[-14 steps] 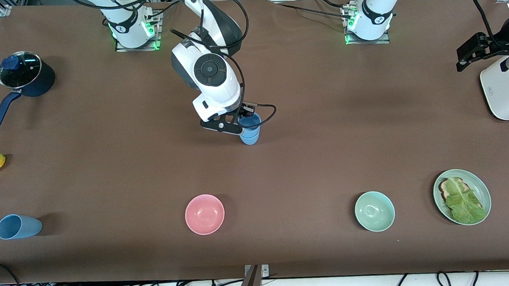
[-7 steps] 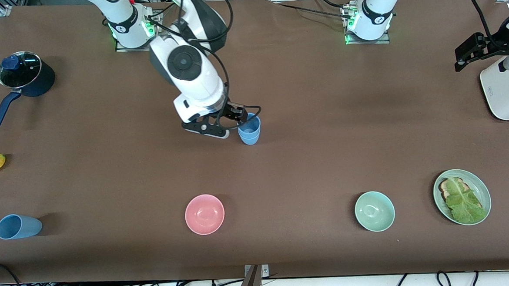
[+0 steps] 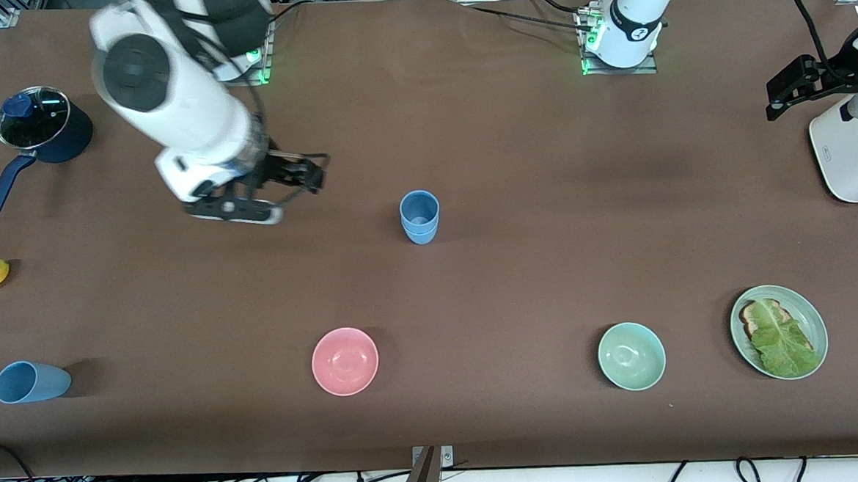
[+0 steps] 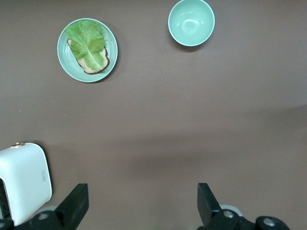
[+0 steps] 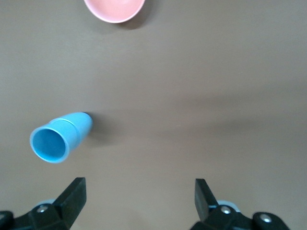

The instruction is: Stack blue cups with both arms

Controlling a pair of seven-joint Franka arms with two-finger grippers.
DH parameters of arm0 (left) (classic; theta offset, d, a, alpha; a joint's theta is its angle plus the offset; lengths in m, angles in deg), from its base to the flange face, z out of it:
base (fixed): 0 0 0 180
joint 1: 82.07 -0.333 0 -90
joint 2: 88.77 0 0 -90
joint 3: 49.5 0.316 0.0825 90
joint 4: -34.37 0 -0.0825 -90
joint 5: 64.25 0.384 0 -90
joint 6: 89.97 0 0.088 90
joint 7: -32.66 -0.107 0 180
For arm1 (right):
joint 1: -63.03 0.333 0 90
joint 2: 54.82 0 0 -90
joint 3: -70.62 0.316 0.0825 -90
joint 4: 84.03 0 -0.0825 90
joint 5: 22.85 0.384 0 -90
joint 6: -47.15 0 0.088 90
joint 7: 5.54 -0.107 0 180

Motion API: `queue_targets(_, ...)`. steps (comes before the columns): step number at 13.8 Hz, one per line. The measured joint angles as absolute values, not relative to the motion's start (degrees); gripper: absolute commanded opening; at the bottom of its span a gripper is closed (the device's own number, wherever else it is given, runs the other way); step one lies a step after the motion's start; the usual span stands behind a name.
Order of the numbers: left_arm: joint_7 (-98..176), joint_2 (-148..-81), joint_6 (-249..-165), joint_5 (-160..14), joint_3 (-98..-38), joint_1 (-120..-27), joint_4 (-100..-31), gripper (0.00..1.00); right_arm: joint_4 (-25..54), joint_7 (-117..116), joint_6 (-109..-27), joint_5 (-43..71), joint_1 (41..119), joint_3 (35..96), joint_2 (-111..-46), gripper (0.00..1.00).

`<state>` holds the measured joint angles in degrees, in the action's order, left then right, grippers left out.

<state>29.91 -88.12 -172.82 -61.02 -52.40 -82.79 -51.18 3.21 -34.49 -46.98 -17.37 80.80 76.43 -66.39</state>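
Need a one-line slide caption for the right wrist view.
Open right gripper above bare table, stacked blue cups standing free, pink bowl at the frame edge.

right end effector (image 3: 290,176) released stacked blue cups (image 3: 420,217), withdrew open

Matt brown table (image 3: 518,266); smooth, seemingly plastic blue cups (image 3: 420,217); glossy pink bowl (image 3: 345,361); glass-lidded dark pot (image 3: 41,129).

Table layout with stacked cups at its middle.
Two cups (image 3: 420,217) stand nested mid-table; a third cup (image 3: 31,381) lies on its side at the right arm's end, nearer the front camera, in a row with two bowls (image 3: 345,361) and a plate (image 3: 779,331).
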Motion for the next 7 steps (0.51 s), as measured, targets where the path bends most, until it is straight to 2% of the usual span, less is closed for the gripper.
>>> queue_targets(4, 29.9, -88.1, -172.8, -61.0, -52.4, -82.8, -51.2, 1.00, 5.6, -18.8, -41.4, -17.4, 72.3, 75.5, -59.1, 1.00)
queue_targets(7, 29.9, -88.1, -172.8, -61.0, -52.4, -82.8, -51.2, 1.00, 6.6, -13.2, -40.1, -17.4, 71.3, 70.9, -57.0, 1.00)
